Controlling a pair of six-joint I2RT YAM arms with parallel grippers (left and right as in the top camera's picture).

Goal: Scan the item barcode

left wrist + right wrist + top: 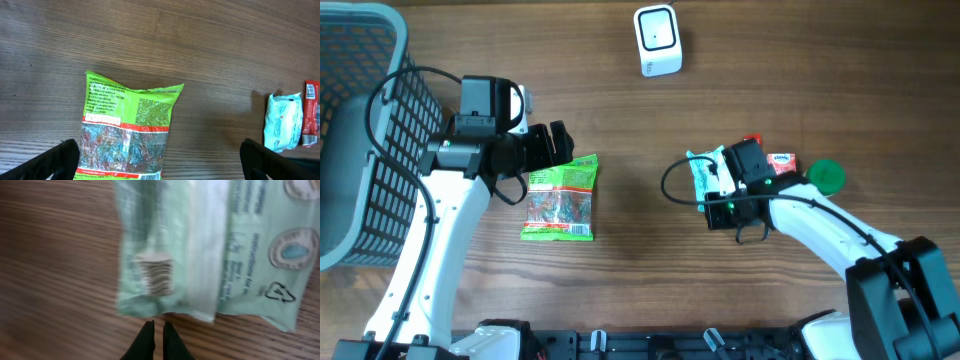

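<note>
Table: wood-grain top, seen from the arms' side and reading away across it.
Snack bag: nearest item. Bright green bag with a red band, lying flat with its printed back up, on the left half of the table.
Left gripper: hangs just past the far end of the snack bag, apart from it. Jaws are spread wide with nothing between them. In the left wrist view the two dark fingertips sit at the bottom corners with the bag lying between and beyond them.
Right gripper: jaws drawn together, only a sliver of gap, nothing pinched. The tips sit just short of the near edge of the wipes packet.
Wipes packet: pale green soft pack, flat on the table on the right half, partly under the right arm's wrist.
Barcode: on the upward face of the wipes packet near its edge. Blurred, bars only just made out.
Red packet: just beside the wipes packet, on its outer side.
Green disc: just right of the red packet. Cannot tell what it is.
Basket: grey mesh, at the far left edge beside the left arm.
Scanner: small white box at the far edge, about mid-table, well apart from both the bag and the packet.
</note>
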